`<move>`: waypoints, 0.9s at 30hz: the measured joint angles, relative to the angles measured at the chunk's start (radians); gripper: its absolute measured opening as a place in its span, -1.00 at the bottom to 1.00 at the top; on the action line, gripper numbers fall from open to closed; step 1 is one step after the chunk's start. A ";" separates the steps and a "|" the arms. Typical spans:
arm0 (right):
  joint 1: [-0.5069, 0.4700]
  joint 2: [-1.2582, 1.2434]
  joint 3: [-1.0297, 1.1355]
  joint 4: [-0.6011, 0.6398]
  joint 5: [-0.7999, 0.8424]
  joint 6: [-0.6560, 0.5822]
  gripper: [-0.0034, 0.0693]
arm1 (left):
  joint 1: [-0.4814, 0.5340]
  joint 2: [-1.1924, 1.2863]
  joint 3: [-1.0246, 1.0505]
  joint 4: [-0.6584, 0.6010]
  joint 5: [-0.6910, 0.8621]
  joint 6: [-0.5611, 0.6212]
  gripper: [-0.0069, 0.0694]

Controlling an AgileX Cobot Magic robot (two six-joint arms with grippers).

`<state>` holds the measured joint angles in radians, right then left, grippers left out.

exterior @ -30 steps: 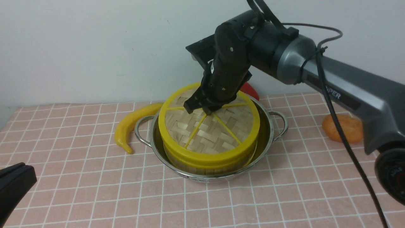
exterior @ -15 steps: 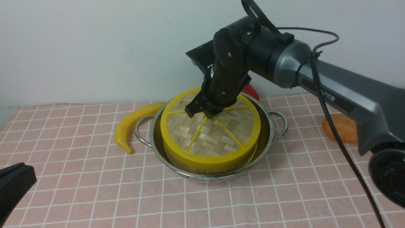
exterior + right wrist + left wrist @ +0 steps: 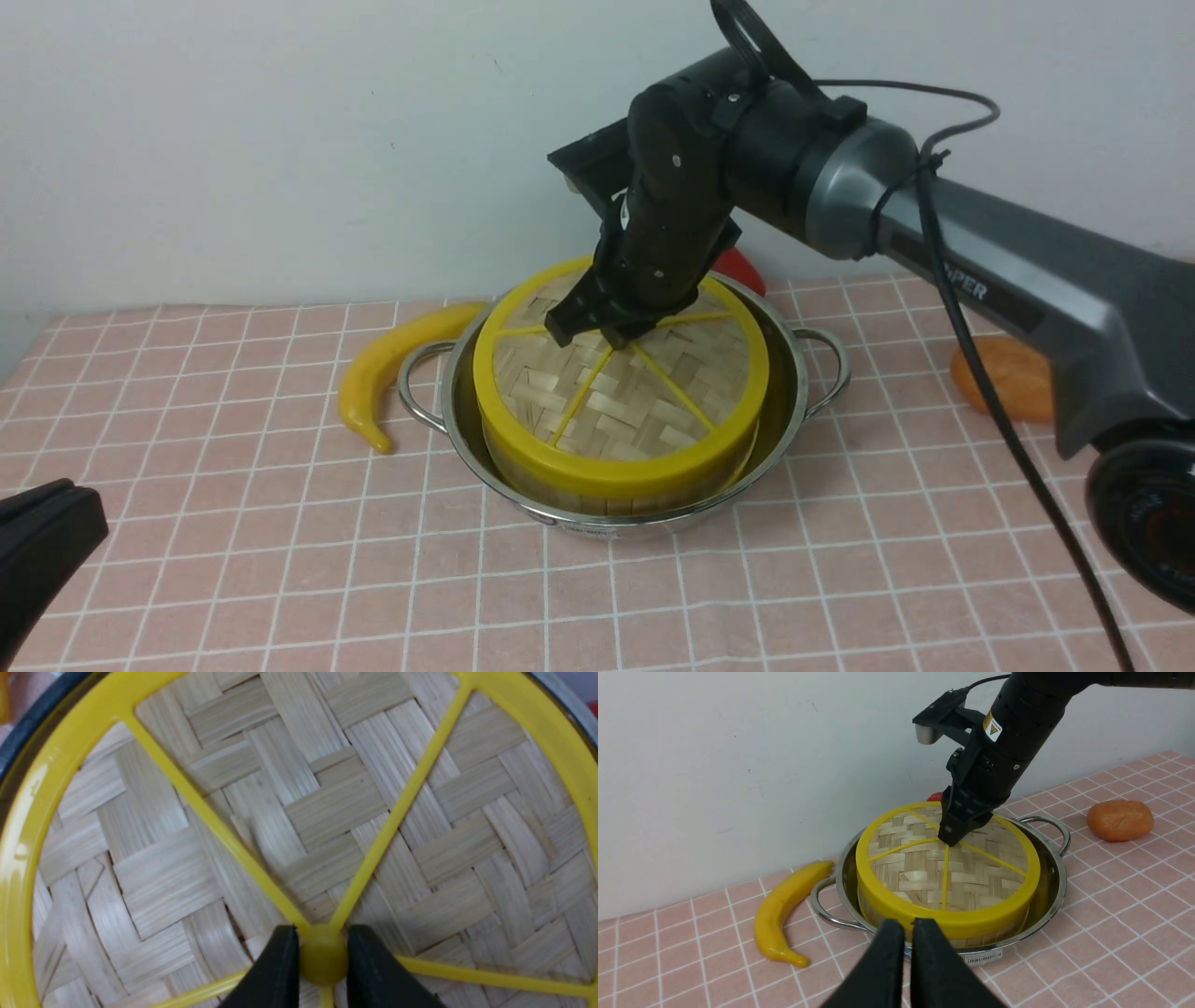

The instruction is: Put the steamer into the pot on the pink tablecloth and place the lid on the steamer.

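**A:** Now, how is the release best done?

**B:** The fingers of the right gripper [image 3: 322, 945], pinched on the hub of the yellow-rimmed woven-bamboo lid [image 3: 621, 401], should be spread, then lifted straight. The left gripper [image 3: 908, 927] is closed, empty.

**A:** What was changed?

**B:** 1 second ago that lid was askew; now it is seated on the round bamboo steamer [image 3: 597, 504] in the shiny steel pot [image 3: 789, 392].

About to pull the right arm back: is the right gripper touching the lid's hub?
Touching. In the right wrist view, the right gripper has both fingers pressed against the lid's hub, with no gap on either side.
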<state>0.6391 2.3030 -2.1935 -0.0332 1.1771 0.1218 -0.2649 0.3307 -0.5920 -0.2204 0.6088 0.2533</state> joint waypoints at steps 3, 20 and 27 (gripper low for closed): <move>0.000 -0.013 0.000 0.008 -0.004 0.000 -0.27 | 0.000 0.000 0.000 0.000 0.000 0.000 -0.76; 0.000 -0.850 0.116 -0.202 0.035 0.003 0.08 | 0.000 0.000 0.000 0.000 -0.003 0.000 -0.73; 0.000 -1.246 0.590 -0.196 0.002 0.064 -0.51 | 0.000 0.000 0.000 0.001 -0.002 0.000 -0.73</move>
<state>0.6391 1.0573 -1.6038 -0.2292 1.1788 0.1861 -0.2649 0.3307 -0.5920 -0.2192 0.6063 0.2533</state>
